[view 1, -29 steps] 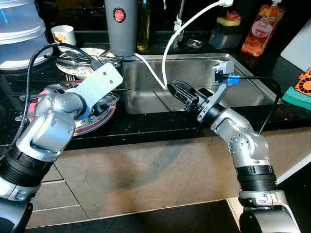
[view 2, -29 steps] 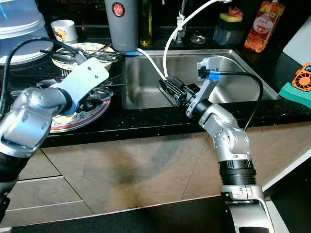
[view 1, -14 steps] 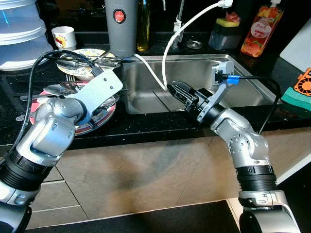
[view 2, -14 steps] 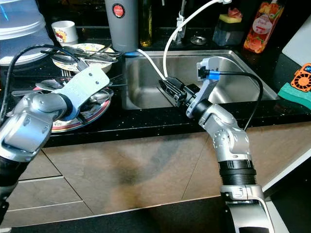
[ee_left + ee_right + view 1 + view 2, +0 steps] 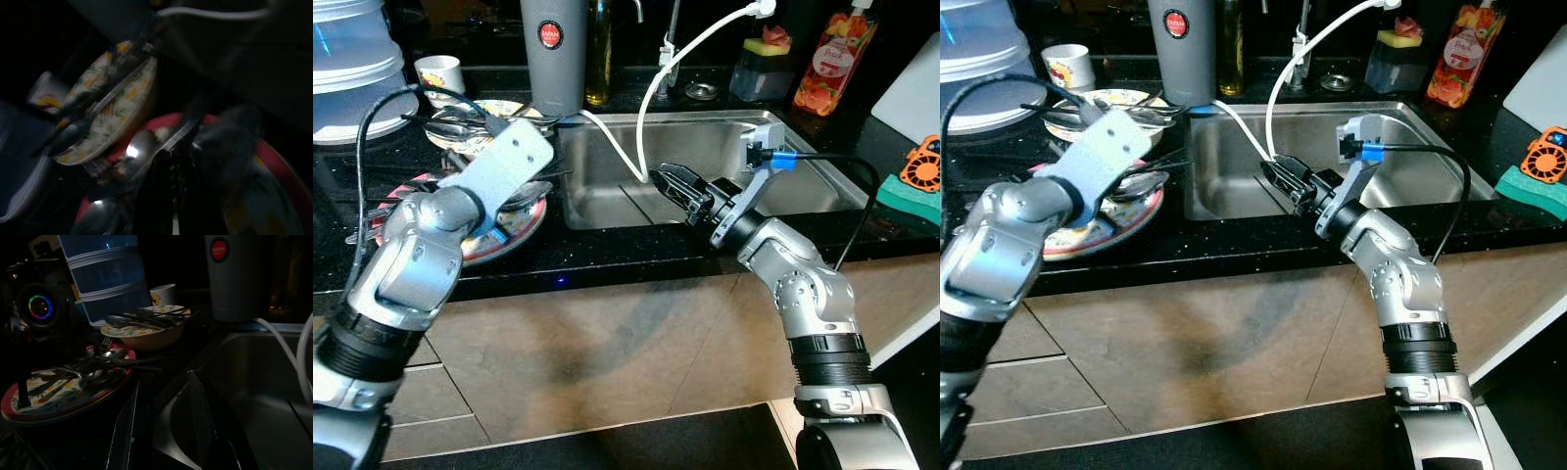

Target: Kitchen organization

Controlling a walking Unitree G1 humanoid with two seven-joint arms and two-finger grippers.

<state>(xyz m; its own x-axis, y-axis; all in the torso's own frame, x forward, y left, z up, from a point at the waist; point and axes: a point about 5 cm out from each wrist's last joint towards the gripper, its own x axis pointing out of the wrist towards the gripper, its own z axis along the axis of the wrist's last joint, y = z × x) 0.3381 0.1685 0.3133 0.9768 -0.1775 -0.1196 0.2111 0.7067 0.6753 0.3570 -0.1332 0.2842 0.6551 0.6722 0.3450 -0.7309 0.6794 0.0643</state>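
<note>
Since a moment ago our left arm has lifted a little, and its left gripper hangs over the red plate full of spoons. We cannot tell if its fingers are open or holding a spoon, because that view is dark and blurry. Just behind the red plate sits a flowered bowl with more cutlery lying across it. Our right gripper has not moved. It waits over the near edge of the sink, beside the white hose, with its fingers spread apart and nothing between them.
</note>
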